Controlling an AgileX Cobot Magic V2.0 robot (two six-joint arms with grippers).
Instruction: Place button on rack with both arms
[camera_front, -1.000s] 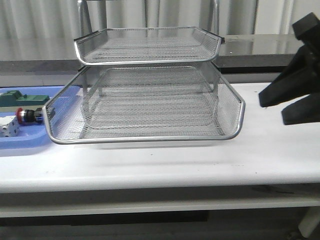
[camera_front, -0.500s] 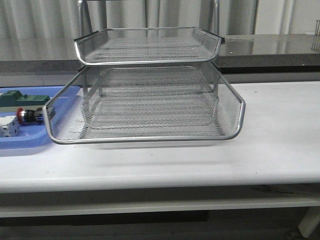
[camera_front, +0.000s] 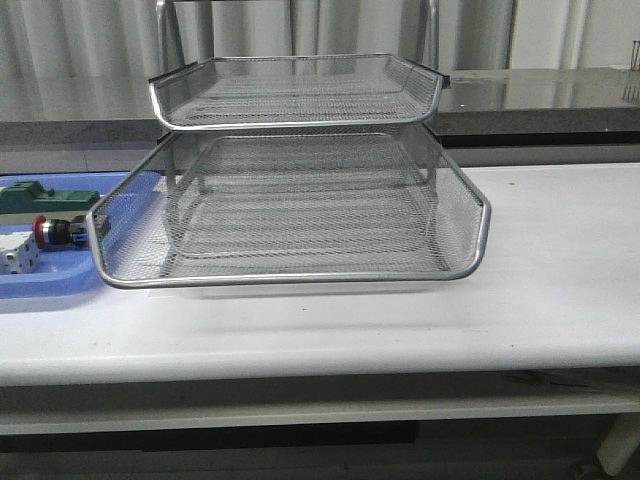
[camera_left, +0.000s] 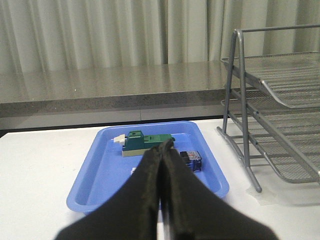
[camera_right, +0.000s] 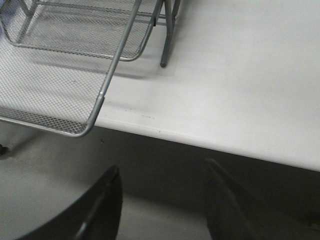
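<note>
Button (camera_front: 55, 231) lies in blue tray (camera_front: 60, 285), 9 o'clock of rack (camera_front: 290, 205). Left pincer (camera_left: 162, 150) closed, empty; right pincer (camera_right: 160, 200) agape, empty (off worktop edge). Risk: closed approach nudges button away.

White table (camera_front: 560, 290): rack (camera_front: 290, 200), blue tray (camera_front: 40, 285)

button (camera_front: 55, 231) half behind rack (camera_front: 290, 205) mesh

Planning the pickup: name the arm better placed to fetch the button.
Left. Its shut tool points at the blue tray holding the button; the right tool hangs open off the table edge, beyond the rack.
</note>
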